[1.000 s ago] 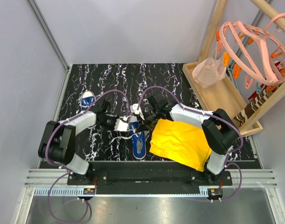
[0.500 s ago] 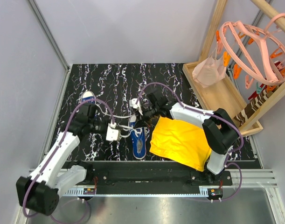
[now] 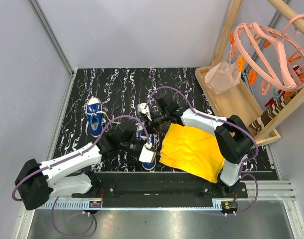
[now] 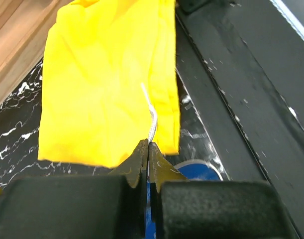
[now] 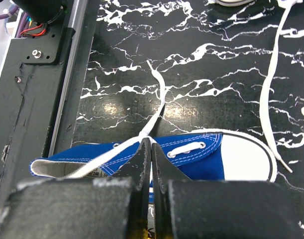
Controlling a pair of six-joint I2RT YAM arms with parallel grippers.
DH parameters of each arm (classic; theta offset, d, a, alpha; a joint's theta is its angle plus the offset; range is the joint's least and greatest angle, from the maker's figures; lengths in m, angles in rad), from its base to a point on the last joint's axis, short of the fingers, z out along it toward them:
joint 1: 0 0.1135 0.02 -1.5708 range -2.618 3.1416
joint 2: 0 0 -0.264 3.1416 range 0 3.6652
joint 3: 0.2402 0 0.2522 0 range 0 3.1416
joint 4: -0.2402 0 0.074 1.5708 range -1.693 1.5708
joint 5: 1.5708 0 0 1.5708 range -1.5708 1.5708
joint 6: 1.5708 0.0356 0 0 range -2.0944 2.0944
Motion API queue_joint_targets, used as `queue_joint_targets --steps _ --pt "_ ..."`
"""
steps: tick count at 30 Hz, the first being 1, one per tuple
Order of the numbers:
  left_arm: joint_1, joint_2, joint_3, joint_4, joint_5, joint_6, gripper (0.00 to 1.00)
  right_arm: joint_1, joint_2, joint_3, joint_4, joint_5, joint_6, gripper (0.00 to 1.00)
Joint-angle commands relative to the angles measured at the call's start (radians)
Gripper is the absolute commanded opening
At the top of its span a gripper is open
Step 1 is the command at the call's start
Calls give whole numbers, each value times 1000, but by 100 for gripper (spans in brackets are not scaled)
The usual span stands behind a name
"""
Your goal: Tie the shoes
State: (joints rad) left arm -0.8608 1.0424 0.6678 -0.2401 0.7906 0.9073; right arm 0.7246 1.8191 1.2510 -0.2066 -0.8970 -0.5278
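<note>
Both tools are closed on laces of the same shoe. The left tool (image 4: 148, 149) is pinching a short white lace tip (image 4: 151, 117) between fingers pressed tight together. The tip is sticking out past them and showing against a crumpled yellow cloth (image 4: 107, 84). From above, this tool is hanging over the near end of a small blue canvas sneaker with a white rubber toe cap (image 5: 191, 163), close to the near edge of the black, white-veined desk (image 3: 117, 84).

The right tool (image 5: 151, 145) is also pressed together, pinching a flat white lace (image 5: 159, 94). This lace is coming up off the sneaker's eyelets, passing between the fingertips and trailing away over the desk. From above, the right tool is hovering at the far end of that sneaker, whose toe is pointing away from the arm bases.

The yellow cloth is lying just to the right of the sneaker. Another loose white lace (image 5: 269, 84) is lying on the desk beside the toe cap; which shoe it belongs to cannot be told.

The second blue sneaker (image 3: 94, 115) is lying well apart at the far left, with its toe pointing away and its laces spreading around it. A shallow wooden tray (image 3: 231, 107) is sitting along the right side of the desk.
</note>
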Motion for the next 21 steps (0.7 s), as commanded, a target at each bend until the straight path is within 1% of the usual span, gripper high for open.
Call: queue_joint_targets --steps 1,3,7,8,12,16,17,19,20,21 --pt "-24 70 -23 309 -96 -160 0 -4 -15 4 1 -40 -58 0" --pt "-24 87 -22 321 -149 -209 0 -5 -21 2 -10 -40 -81 0" --pt "-21 61 -62 315 -171 -237 0 -4 -17 2 -14 -52 -86 0" --pt "-20 58 -71 332 -185 -276 0 -4 -15 4 -16 -59 -87 0" --pt "-29 120 -73 383 -166 -295 0 -5 -24 -2 -43 -68 -138 0" --pt "-40 206 -13 362 -93 -199 0 -4 -30 -10 -100 -72 -211 0" --pt "-41 223 -5 355 -62 -144 0 -5 -30 -15 -111 -65 -239 0" --pt "-41 269 35 286 -25 -82 0 -5 -37 -30 -146 -62 -305 0" --pt "-41 290 51 257 1 -18 0 -4 -46 -39 -158 -66 -326 0" --pt "-41 297 70 221 5 2 4 -4 -49 -47 -155 -65 -351 0"
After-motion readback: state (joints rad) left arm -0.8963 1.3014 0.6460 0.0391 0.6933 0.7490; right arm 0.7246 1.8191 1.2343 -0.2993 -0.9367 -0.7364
